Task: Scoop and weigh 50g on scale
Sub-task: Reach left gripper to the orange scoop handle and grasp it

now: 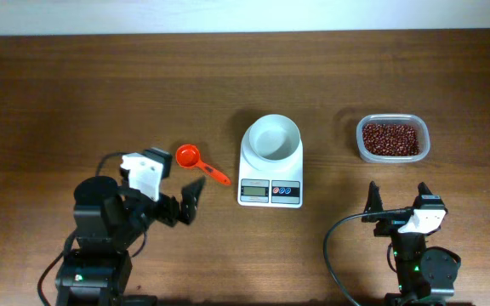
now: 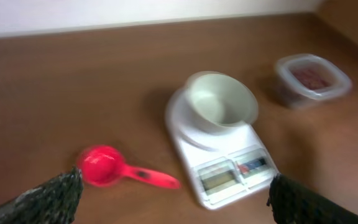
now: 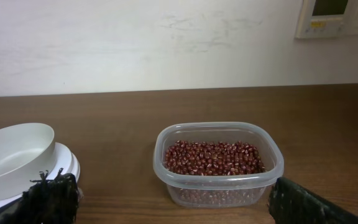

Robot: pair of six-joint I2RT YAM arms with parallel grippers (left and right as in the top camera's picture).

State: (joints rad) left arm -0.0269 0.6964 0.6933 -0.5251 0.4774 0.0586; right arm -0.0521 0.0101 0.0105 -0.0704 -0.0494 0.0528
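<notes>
The white scale (image 1: 270, 174) sits mid-table with an empty round white bowl (image 1: 271, 138) on it. The dark red-brown beans (image 1: 390, 138) fill a clear tub (image 1: 422, 153) to its right. An orange-red scoop (image 1: 196, 160) lies on the table left of the scale. My left gripper (image 1: 185, 204) hovers open just in front of the scoop, which appears between its fingers as a red scoop (image 2: 101, 165) in the left wrist view. My right gripper (image 1: 396, 202) is open and empty, in front of the tub and facing the beans (image 3: 213, 157).
The brown wooden table (image 1: 75, 93) runs back to a white wall. The scale's display and buttons (image 2: 229, 177) face the front edge. In the right wrist view the bowl's rim (image 3: 14, 152) sits at the left.
</notes>
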